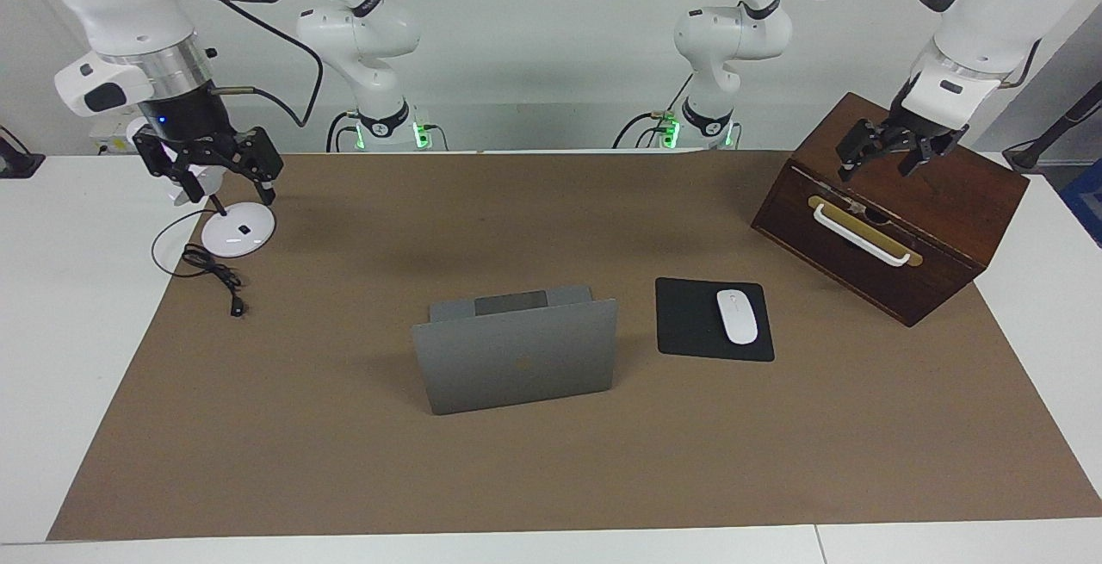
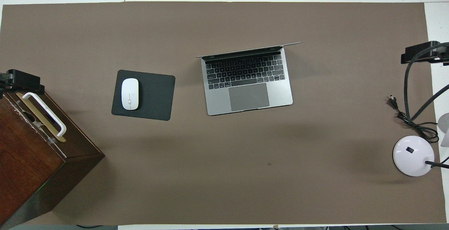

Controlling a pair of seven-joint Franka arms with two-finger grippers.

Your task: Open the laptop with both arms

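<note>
The silver-grey laptop (image 1: 516, 366) stands open in the middle of the brown mat, its lid upright with the dark logo facing away from the robots. The overhead view shows its keyboard and trackpad (image 2: 248, 82) facing the robots. My left gripper (image 1: 875, 170) hangs open and empty over the wooden box, well away from the laptop; its tip shows in the overhead view (image 2: 21, 80). My right gripper (image 1: 231, 194) hangs open and empty near the lamp at the right arm's end, and also shows in the overhead view (image 2: 421, 52). Neither gripper touches the laptop.
A black mouse pad (image 1: 689, 323) with a white mouse (image 1: 737, 316) lies beside the laptop toward the left arm's end. A dark wooden box (image 1: 947, 202) with a white handle stands at that end. A white lamp base (image 1: 238, 230) and its black cable (image 1: 215, 275) lie at the right arm's end.
</note>
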